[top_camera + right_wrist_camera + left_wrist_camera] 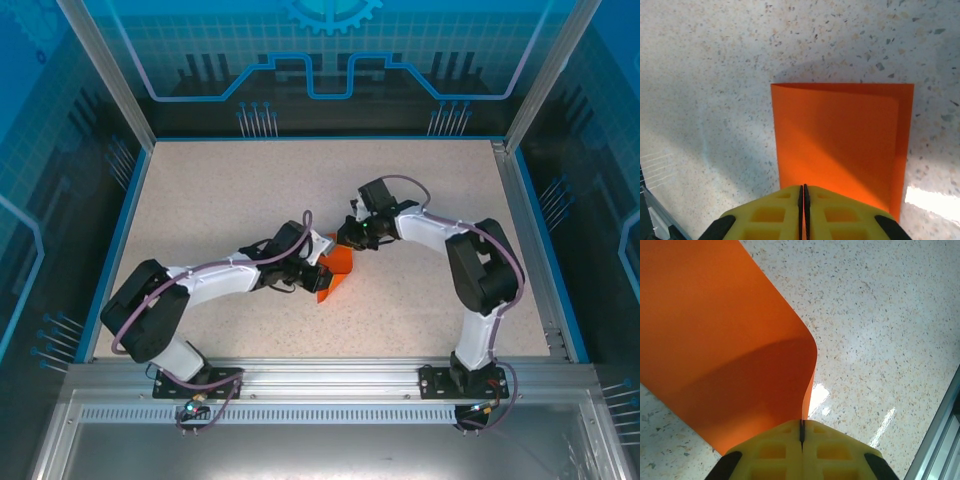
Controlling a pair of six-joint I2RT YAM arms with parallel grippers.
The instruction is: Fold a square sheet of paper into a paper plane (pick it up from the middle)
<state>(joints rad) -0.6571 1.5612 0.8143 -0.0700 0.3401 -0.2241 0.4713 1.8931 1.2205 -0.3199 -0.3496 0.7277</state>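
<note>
My left gripper [802, 427], pressed together, pinches one edge of the thin, smooth orange sheet of paper [725, 350], which curls in a soft bend over the middle of the speckled desk [880, 315], while my right gripper [803, 190], likewise squeezed tight, nips its flat, creased far-right side.

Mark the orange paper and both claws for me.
orange paper [840, 140], right wrist view, middle of the sheet.
left claw [801, 430], left wrist view, seam between yellow fingertips.
right claw [804, 195], right wrist view, seam between yellow fingertips.
</note>
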